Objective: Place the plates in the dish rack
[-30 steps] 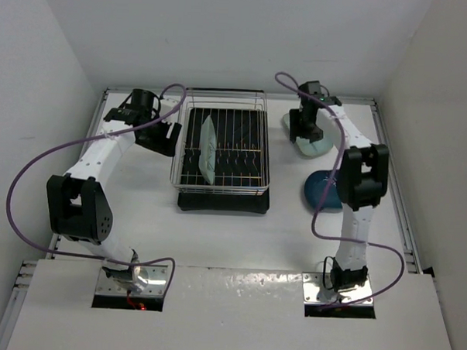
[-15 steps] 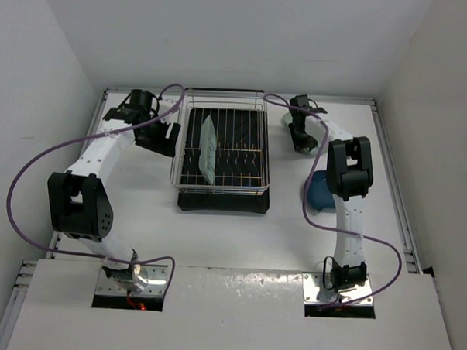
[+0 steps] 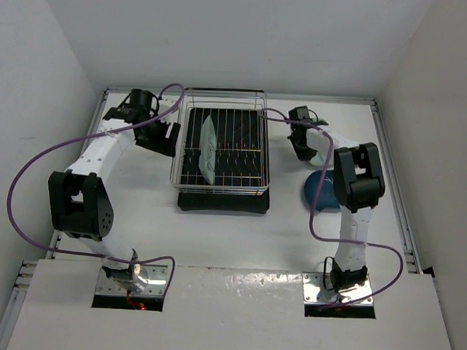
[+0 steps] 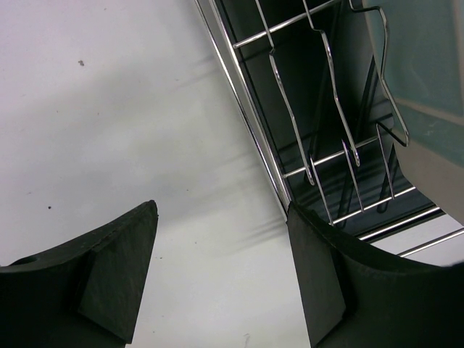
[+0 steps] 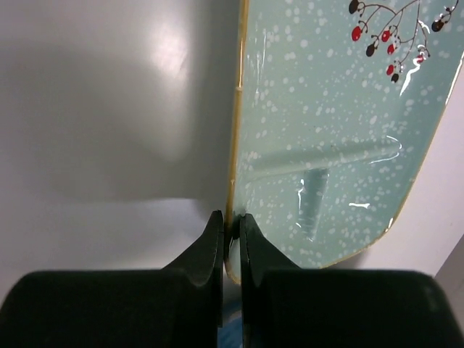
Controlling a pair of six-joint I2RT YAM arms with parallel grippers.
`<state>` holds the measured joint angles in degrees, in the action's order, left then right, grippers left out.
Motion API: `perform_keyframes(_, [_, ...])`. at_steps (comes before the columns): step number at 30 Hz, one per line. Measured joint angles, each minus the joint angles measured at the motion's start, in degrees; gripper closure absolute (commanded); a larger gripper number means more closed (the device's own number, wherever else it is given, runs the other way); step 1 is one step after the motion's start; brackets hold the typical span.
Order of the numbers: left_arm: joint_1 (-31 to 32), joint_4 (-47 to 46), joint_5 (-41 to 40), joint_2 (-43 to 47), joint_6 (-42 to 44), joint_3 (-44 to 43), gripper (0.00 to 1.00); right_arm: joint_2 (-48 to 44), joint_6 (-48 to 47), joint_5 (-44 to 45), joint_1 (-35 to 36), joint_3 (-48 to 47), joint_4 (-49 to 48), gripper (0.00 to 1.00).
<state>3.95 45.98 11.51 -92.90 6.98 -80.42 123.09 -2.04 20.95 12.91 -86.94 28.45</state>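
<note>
The dish rack (image 3: 222, 178) stands at the table's middle, with one mint-green plate (image 3: 207, 149) on edge between its left bars. My right gripper (image 3: 304, 146) is just right of the rack, shut on the rim of a second mint-green plate (image 3: 319, 155). In the right wrist view that speckled plate (image 5: 341, 145) stands tilted on edge, its yellow rim pinched by the gripper (image 5: 232, 225). The dark blue plate (image 3: 320, 190) lies flat on the table below it. My left gripper (image 3: 162, 138) hangs open beside the rack's left side, empty (image 4: 221, 268), with the rack's wires (image 4: 319, 109) to its right.
White walls close in the table on the left, back and right. A raised rail (image 3: 399, 198) runs along the right edge. Purple cables loop from both arms. The rack's right half holds only bare bars (image 3: 246, 148).
The right gripper has closed on the mint plate's rim and drawn it nearer, tipping it up off the table. More of the blue plate shows. The left arm has stayed put.
</note>
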Motion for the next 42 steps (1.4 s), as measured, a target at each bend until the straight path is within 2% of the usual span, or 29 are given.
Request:
perform_keyframes(4, [-0.37,0.04,0.50,0.00,-0.15,0.00,0.24,-5.35,0.39,-0.63,2.29,6.64,0.94,0.98])
perform_keyframes(5, [-0.39,0.04,0.57,0.00,-0.15,0.00,0.24,-6.23,0.59,-0.81,2.89,7.72,0.94,0.90])
perform_keyframes(7, [-0.55,0.07,0.79,0.00,-0.15,0.00,0.24,-7.89,1.11,-1.70,4.13,10.23,0.63,0.81])
perform_keyframes(8, [-0.68,0.11,0.98,0.00,-0.15,0.00,0.24,-8.46,1.55,-2.45,4.57,11.45,0.48,0.69])
perform_keyframes(12, [-0.79,0.15,1.20,0.00,-0.15,0.00,0.24,-8.66,2.49,-5.01,5.79,13.42,2.27,0.53])
perform_keyframes(17, [-0.79,0.17,1.25,0.00,-0.15,0.00,0.24,-8.66,2.71,-5.35,5.92,10.32,2.45,0.50])
perform_keyframes(24, [-1.20,0.22,1.86,0.00,-0.17,0.00,0.24,-4.31,2.64,-4.55,5.57,0.39,-0.46,0.56])
perform_keyframes(30, [-1.40,0.24,2.16,0.00,-0.17,0.02,0.24,1.22,2.54,-5.14,5.14,-0.83,-1.68,0.64])
perform_keyframes(33, [-1.49,0.24,2.25,0.00,-0.17,0.00,0.24,1.31,2.49,-6.25,4.57,-0.57,-2.43,0.75])
perform_keyframes(34, [-1.49,0.22,2.25,0.00,-0.17,0.02,0.24,1.29,2.36,-6.16,4.52,-0.48,-2.80,0.90])
perform_keyframes(36, [-1.49,0.24,2.25,0.00,-0.17,0.00,0.24,1.03,1.46,-5.33,4.57,-0.46,-4.00,1.00])
perform_keyframes(42, [-1.53,0.24,2.27,0.00,-0.17,0.00,0.24,-0.85,1.42,-4.85,3.67,0.46,-4.87,1.00])
